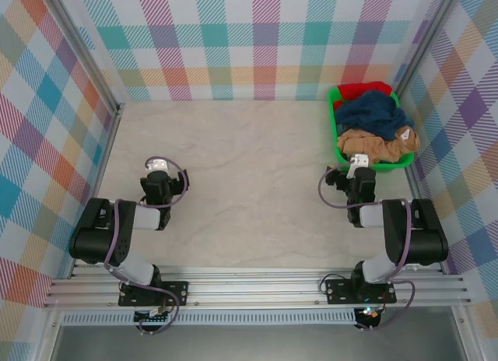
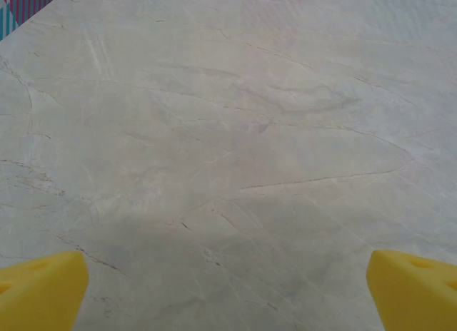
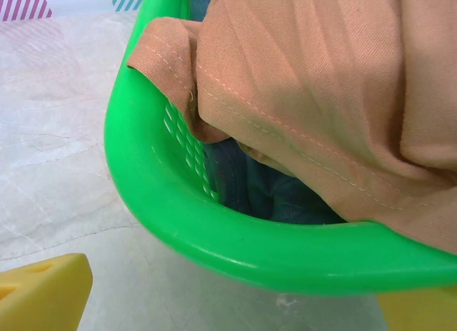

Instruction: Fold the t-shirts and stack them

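Crumpled t-shirts fill a bright green basket at the back right: a red one at the far end, a blue one in the middle, a tan-brown one nearest me. My right gripper is open just short of the basket's near rim. In the right wrist view the tan-brown shirt drapes over the green rim, with dark blue cloth beneath it, and nothing lies between the yellow fingers. My left gripper is open over bare table, its yellow fingertips wide apart.
The marble-patterned tabletop is fenced by plaid walls on the left, back and right. The basket sits close against the right wall. Both arm bases are bolted to the rail at the near edge.
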